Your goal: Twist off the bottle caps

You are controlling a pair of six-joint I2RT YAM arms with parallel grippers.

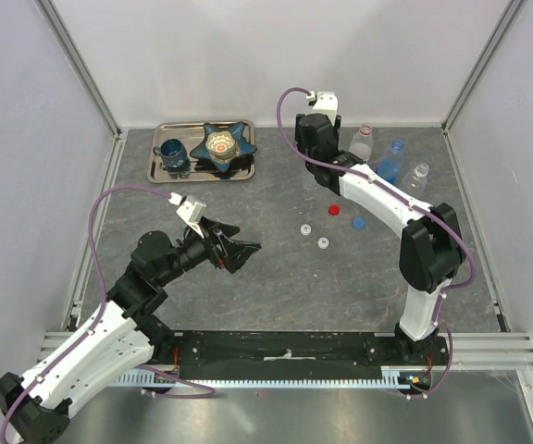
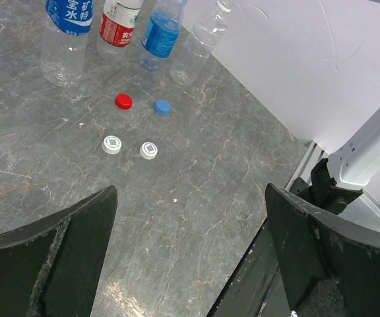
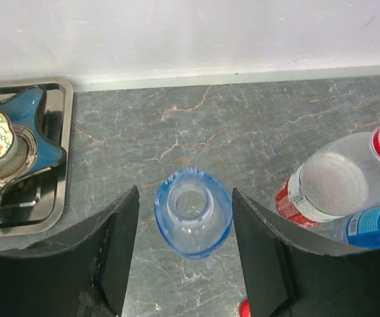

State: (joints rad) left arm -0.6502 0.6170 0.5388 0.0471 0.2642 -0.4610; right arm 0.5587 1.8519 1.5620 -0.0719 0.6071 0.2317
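Four caps lie loose on the table: red (image 1: pixel 334 209), blue (image 1: pixel 359 222) and two white (image 1: pixel 305 229) (image 1: pixel 323 242). They also show in the left wrist view: red (image 2: pixel 123 101), blue (image 2: pixel 162 105), white (image 2: pixel 112 143) (image 2: pixel 149 150). Four open bottles stand at the back right: a blue-labelled one (image 3: pixel 193 210), a red-labelled one (image 1: pixel 363 141), a blue one (image 1: pixel 391 159) and a plain one (image 1: pixel 418 176). My right gripper (image 3: pixel 185 195) is open, directly above the blue-labelled bottle, jaws either side of its neck without touching. My left gripper (image 1: pixel 243 248) is open and empty, left of the caps.
A metal tray (image 1: pixel 160 166) at the back left holds a dark blue mug (image 1: pixel 172 155) and a blue star-shaped dish (image 1: pixel 225 143). White walls close the back and sides. The right arm's links reach over the table beside the bottles.
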